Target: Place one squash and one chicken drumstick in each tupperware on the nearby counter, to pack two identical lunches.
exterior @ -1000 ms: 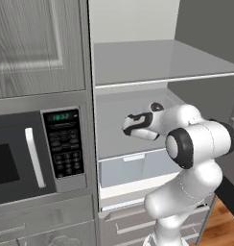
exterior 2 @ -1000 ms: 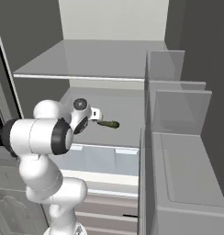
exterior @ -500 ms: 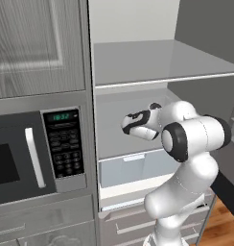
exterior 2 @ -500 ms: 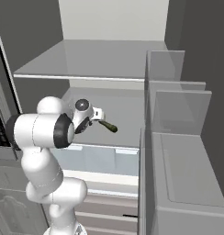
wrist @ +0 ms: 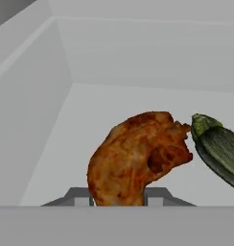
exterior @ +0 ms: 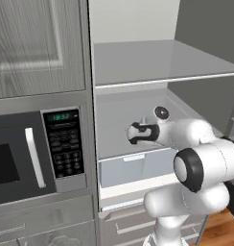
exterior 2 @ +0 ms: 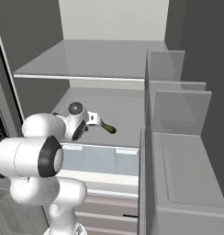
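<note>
A reddish-brown chicken drumstick (wrist: 138, 153) lies on the grey fridge shelf (wrist: 66, 144), and its lower end sits between my finger tips. My gripper (wrist: 116, 197) is shut on it. Just to the right of the drumstick lies a small elongated green squash (wrist: 219, 146), close beside it. The right base view has my gripper (exterior 2: 93, 120) reaching onto the middle shelf, with the squash (exterior 2: 109, 128) poking out past it. From the left base view the gripper (exterior: 133, 133) hovers low over that same shelf. The tupperware and the counter are out of view.
An upper shelf (exterior: 157, 65) hangs close above the hand. A pale drawer front (exterior: 133, 166) sits under the shelf. The microwave (exterior: 37, 153) stands to the left. Fridge door bins (exterior 2: 178, 114) rise on the right.
The jaws have closed from wide open onto the drumstick. The elbow has shifted slightly; the hand stays over the shelf.
</note>
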